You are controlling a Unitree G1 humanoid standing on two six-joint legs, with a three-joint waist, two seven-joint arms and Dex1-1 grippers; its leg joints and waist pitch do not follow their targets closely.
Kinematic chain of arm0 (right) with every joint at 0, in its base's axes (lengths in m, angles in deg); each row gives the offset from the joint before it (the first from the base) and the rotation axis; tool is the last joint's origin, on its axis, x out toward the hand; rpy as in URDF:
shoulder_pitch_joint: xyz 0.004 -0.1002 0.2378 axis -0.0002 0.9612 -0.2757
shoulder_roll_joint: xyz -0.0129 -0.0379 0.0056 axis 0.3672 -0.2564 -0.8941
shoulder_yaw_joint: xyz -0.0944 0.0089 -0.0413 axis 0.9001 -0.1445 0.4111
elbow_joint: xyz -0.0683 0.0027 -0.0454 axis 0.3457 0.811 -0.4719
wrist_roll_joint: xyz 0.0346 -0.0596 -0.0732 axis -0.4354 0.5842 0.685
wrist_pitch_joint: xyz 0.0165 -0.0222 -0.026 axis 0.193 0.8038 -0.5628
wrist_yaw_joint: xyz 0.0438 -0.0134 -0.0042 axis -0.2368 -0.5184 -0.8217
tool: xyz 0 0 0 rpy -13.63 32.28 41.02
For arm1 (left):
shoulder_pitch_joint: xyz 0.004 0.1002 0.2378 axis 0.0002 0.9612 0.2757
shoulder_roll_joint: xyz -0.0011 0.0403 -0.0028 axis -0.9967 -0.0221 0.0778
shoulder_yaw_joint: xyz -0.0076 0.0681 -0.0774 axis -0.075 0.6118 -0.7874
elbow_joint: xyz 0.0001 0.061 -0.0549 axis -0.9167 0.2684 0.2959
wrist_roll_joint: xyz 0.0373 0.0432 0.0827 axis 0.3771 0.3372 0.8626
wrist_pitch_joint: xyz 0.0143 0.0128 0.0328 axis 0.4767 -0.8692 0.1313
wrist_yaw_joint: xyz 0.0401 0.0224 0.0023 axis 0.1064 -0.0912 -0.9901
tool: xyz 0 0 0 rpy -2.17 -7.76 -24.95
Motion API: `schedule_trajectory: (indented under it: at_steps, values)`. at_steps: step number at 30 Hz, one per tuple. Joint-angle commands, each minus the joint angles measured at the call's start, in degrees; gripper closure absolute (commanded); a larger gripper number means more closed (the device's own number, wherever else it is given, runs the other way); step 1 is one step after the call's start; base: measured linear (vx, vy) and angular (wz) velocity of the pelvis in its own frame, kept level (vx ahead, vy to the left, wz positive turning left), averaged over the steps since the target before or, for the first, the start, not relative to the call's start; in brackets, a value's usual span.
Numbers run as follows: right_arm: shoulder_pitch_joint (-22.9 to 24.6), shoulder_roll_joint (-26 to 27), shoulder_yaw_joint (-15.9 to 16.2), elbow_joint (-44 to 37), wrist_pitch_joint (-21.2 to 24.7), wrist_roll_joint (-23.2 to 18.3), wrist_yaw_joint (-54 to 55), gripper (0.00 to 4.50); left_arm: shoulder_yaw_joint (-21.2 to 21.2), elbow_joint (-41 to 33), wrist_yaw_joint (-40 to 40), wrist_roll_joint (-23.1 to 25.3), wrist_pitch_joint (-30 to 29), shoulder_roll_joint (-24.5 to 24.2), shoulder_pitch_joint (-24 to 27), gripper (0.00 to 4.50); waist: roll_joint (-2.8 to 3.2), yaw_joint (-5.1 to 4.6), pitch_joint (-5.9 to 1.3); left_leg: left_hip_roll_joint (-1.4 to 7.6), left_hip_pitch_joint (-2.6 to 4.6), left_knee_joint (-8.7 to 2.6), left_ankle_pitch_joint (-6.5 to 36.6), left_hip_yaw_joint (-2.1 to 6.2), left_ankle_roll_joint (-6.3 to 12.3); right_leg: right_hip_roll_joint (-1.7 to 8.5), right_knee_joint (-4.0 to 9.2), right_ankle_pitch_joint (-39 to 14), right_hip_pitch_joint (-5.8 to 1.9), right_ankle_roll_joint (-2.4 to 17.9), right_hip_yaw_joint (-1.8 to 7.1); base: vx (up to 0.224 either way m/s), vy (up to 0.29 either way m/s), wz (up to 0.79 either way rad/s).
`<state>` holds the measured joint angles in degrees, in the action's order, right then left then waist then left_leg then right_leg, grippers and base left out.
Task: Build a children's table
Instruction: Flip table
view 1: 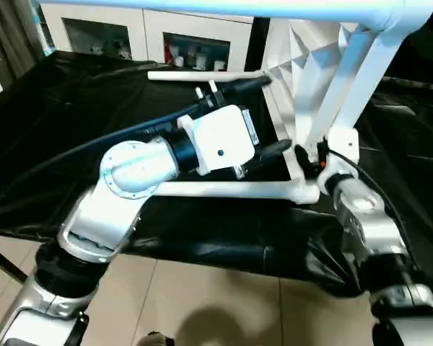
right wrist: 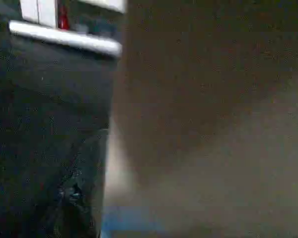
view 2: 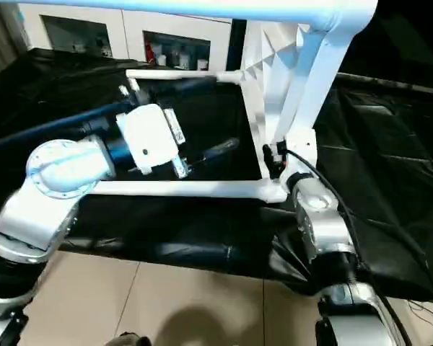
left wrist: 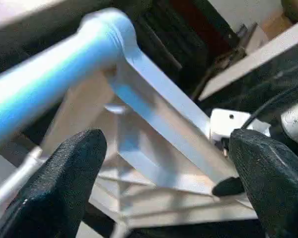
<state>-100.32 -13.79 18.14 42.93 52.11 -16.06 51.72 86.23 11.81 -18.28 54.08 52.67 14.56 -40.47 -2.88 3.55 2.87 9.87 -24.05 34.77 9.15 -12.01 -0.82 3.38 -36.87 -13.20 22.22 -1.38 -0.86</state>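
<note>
Gaping with nothing between its fingers, the left gripper [view 1: 263, 115] faces the white ribbed plastic tabletop [view 1: 303, 65], standing on edge on the black-covered table [view 1: 72, 122]; right gripper [view 1: 310, 155] (state hidden) meets the top's lower edge. Probably light, stiff, slippery; grasp near sockets.

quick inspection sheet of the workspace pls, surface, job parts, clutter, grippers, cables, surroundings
surface: black sheet covering the work area, wrinkled.
job's things: table top tipped on edge, ribbed underside showing; legs fitted in its sockets.
clutter: nothing seen.
grippers: left gripper open, fingers spread before a corner socket; right gripper against the top's lower edge, state unclear.
cables: black cable along the right forearm.
surroundings: white cabinet with glass doors behind; tiled floor below.
</note>
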Motion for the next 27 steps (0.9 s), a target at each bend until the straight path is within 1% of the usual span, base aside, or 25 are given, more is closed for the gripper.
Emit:
schedule_trajectory:
  at_steps: [1,3,4,6,8,10,11,12,14,16,17,18,19,20,21,22,23,25,26,27]
  values:
    - [-1.4,0.1,-0.1,0.3,-2.2,0.7,-0.6,1.38,-1.0,-0.6,-1.4,2.0,1.8,-0.2,-1.5,0.0,-0.12,0.23,-3.54,3.5,2.65,-3.89,11.6,1.8,-2.89,4.09,4.29,-4.2,-1.32,9.9,1.77,0.0,0.0,0.0]
    - [-1.5,0.2,0.1,0.5,-3.4,1.4,-0.4,1.38,-1.6,-0.2,-3.2,3.9,3.1,-0.4,-2.2,0.0,-0.36,0.22,-3.5,3.48,2.51,-3.88,11.4,1.8,-2.87,4.13,4.32,-4.2,-1.4,9.6,1.79,0.0,0.0,0.0]
    - [-1.6,0.5,0.2,0.4,-5.5,1.8,-0.1,1.38,-2.7,0.7,-5.8,6.0,4.5,-0.5,-3.2,0.0,-0.32,0.24,-3.6,3.46,2.48,-3.78,10.5,1.81,-2.66,4.16,4.18,-3.3,-1.39,9.6,1.79,0.0,0.0,0.0]
    - [-1.8,0.6,0.1,0.5,-6.0,1.9,0.0,1.38,-3.2,1.1,-7.0,6.8,5.2,-0.5,-3.6,0.0,-0.47,0.18,-3.62,3.37,2.42,-3.68,9.9,1.77,-2.31,4.09,4.06,-2.1,-1.46,9.7,1.78,0.0,0.0,0.0]
    - [-2.1,0.9,-0.2,1.0,-6.5,1.6,0.1,1.38,-4.1,2.0,-9.2,8.7,6.0,-0.6,-4.2,0.0,-0.45,0.19,-3.68,3.33,2.35,-3.56,8.8,1.78,-1.72,4.09,3.88,-0.6,-1.58,9.9,1.77,0.0,0.0,0.0]
    - [-2.5,1.1,-0.3,1.6,-7.3,1.5,0.1,1.38,-4.9,3.2,-11.1,10.5,6.7,-0.7,-4.9,0.0,-0.3,0.19,-3.72,3.31,2.42,-3.5,8.6,1.76,-1.34,3.96,3.81,0.1,-1.48,10.3,1.71,0.0,0.0,0.0]
    - [-2.6,1.2,-0.4,2.0,-8.3,1.5,-0.1,1.38,-5.4,4.2,-12.6,12.2,7.8,-1.1,-5.5,0.0,-0.09,0.25,-3.71,3.31,2.48,-3.51,8.7,1.8,-1.43,3.99,3.77,0.0,-1.45,10.4,1.7,0.0,0.0,0.0]
    - [-2.7,1.3,-0.6,2.2,-9.1,1.5,-0.3,1.54,-5.7,4.8,-13.9,13.8,8.9,-1.4,-6.1,0.0,-0.11,0.21,-3.67,3.35,2.49,-3.55,9.5,1.81,-1.55,3.99,3.94,-0.7,-1.38,10.4,1.71,0.0,0.0,0.0]
    - [-2.6,1.5,-0.9,2.2,-9.6,1.2,-0.7,1.73,-5.9,5.2,-14.5,14.6,9.6,-1.5,-6.7,0.0,-0.07,0.23,-3.72,3.4,2.5,-3.59,9.8,1.89,-1.71,4.09,3.89,-0.9,-1.44,10.4,1.7,0.0,0.0,0.0]
    - [-2.6,1.6,-1.1,2.3,-10.0,1.2,-1.0,1.78,-6.0,5.5,-15.3,15.5,10.2,-1.7,-7.2,0.0,0.0,0.24,-3.72,3.43,2.53,-3.63,9.8,1.9,-1.67,4.06,3.83,-0.2,-1.37,10.6,1.7,0.0,0.0,0.0]
    - [-2.5,1.7,-1.1,2.5,-10.3,1.3,-1.2,1.91,-6.2,6.5,-15.9,16.5,11.0,-2.1,-7.8,0.0,0.08,0.38,-3.79,3.42,2.59,-3.57,9.8,1.94,-1.7,4.1,3.78,0.0,-1.41,10.7,1.66,0.0,0.0,0.0]
    - [-2.4,1.8,-1.1,2.5,-10.4,1.3,-1.2,2.03,-6.2,7.0,-16.5,17.3,11.4,-2.4,-8.1,0.0,0.0,0.36,-3.85,3.35,2.45,-3.54,9.0,1.92,-1.5,4.02,3.63,1.1,-1.55,10.8,1.66,0.0,0.0,0.0]
    - [-2.3,1.8,-1.0,2.6,-10.5,1.4,-1.3,2.1,-6.2,7.6,-17.1,17.8,12.1,-2.6,-8.4,0.0,0.23,0.39,-3.84,3.33,2.5,-3.53,8.7,1.93,-1.36,4.01,3.55,1.8,-1.47,10.9,1.65,0.0,0.0,0.0]
    - [-2.3,1.8,-1.0,2.6,-10.6,1.4,-1.3,2.15,-6.3,7.7,-17.1,17.9,12.2,-2.6,-8.4,0.0,0.15,0.35,-3.83,3.28,2.5,-3.49,8.8,1.88,-1.2,3.97,3.65,1.8,-1.43,11.0,1.66,0.0,0.0,0.0]
    - [-2.3,1.8,-0.8,2.7,-10.9,1.5,-1.4,2.15,-6.3,8.3,-17.5,18.1,12.9,-2.7,-8.7,0.0,0.08,0.4,-3.84,3.29,2.45,-3.52,8.8,1.92,-1.23,4.03,3.59,1.8,-1.55,11.1,1.63,0.0,0.0,0.0]
    - [-2.3,1.8,-0.7,2.9,-11.2,1.6,-1.5,2.29,-6.3,9.4,-17.9,18.7,13.8,-3.1,-9.3,0.0,0.21,0.39,-3.89,3.27,2.41,-3.5,8.6,1.93,-1.26,4.03,3.54,2.2,-1.58,11.2,1.62,0.0,0.0,0.0]
    - [-2.3,1.8,-0.6,3.0,-11.5,1.7,-1.7,2.34,-6.3,10.7,-18.0,19.0,14.3,-3.2,-10.0,0.0,0.17,0.35,-3.89,3.24,2.37,-3.49,8.6,1.94,-1.17,3.99,3.55,2.2,-1.58,11.2,1.61,0.0,0.0,0.0]
    - [-2.2,2.0,-0.8,3.0,-11.8,1.9,-1.9,2.36,-5.8,14.1,-18.0,20.8,14.3,-3.8,-11.6,0.0,0.17,0.43,-3.94,3.19,2.5,-3.42,8.6,1.87,-1.06,3.98,3.59,2.1,-1.47,11.4,1.66,0.0,0.0,0.0]
    - [-2.2,2.0,-0.8,2.9,-11.8,1.9,-1.9,2.4,-5.8,14.5,-17.9,20.9,14.2,-3.8,-11.8,0.0,0.21,0.47,-3.96,3.21,2.54,-3.43,8.4,1.89,-1.05,4.02,3.51,2.4,-1.52,11.6,1.65,0.0,0.0,0.0]
    - [-2.4,2.0,-0.9,3.0,-11.8,2.0,-2.0,2.41,-5.4,16.1,-18.0,21.7,14.0,-4.1,-12.5,0.0,0.4,0.5,-3.94,3.26,2.52,-3.48,8.3,1.96,-1.11,4.08,3.44,2.7,-1.55,11.7,1.63,0.0,0.0,0.0]
